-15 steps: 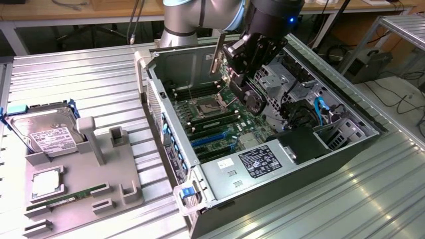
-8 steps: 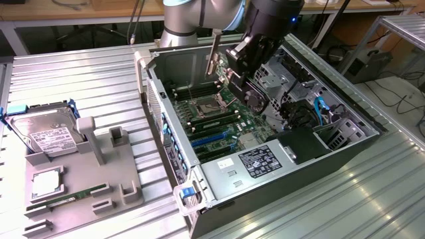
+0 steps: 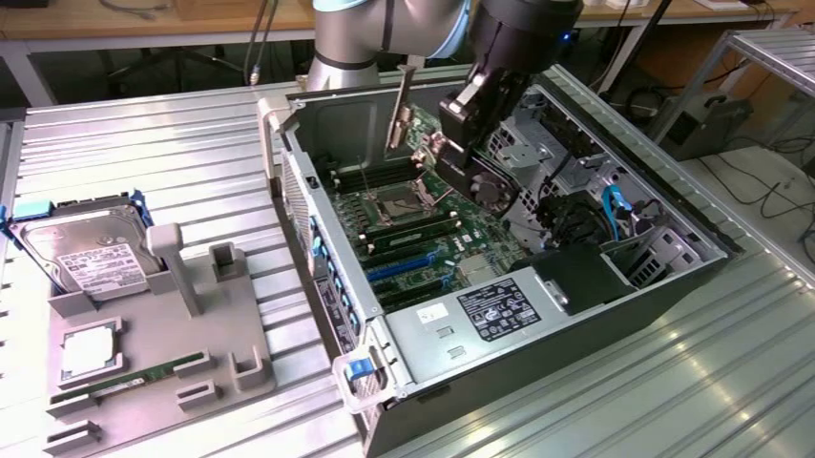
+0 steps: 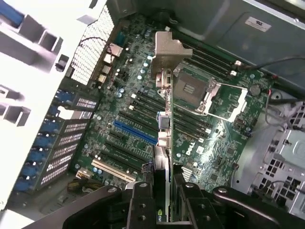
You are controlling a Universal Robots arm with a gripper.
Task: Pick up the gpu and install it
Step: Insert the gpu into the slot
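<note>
The jaws are closed on the gpu [image 4: 162,157], one finger [image 4: 142,202] pressed on each flat face, so the gripper [image 4: 163,190] holds the thin card on edge. Out from the jaws the card runs to its silver bracket [image 4: 167,53], the end farthest from the grip. In the exterior view the gripper [image 3: 461,153] hangs inside the mouth of the open computer case [image 3: 612,315], with the gpu [image 3: 421,134] carried upright and clear of everything under it. Below the jaws lies the motherboard [image 4: 224,143], and the card's lower edge is not yet lined up over the row of expansion slots but stands at an angle to them, with the blue slot [image 4: 135,132] off to one side. Well away from the jaws, outside the case, the grey holder [image 3: 191,324] keeps a hard drive [image 3: 90,258] and a green memory stick [image 3: 140,377]. By my reading the pickup is done and the card has been brought over the board. It is not yet seated: no contact with any slot shows, so the lining up, lowering and pressing home remain.
</note>
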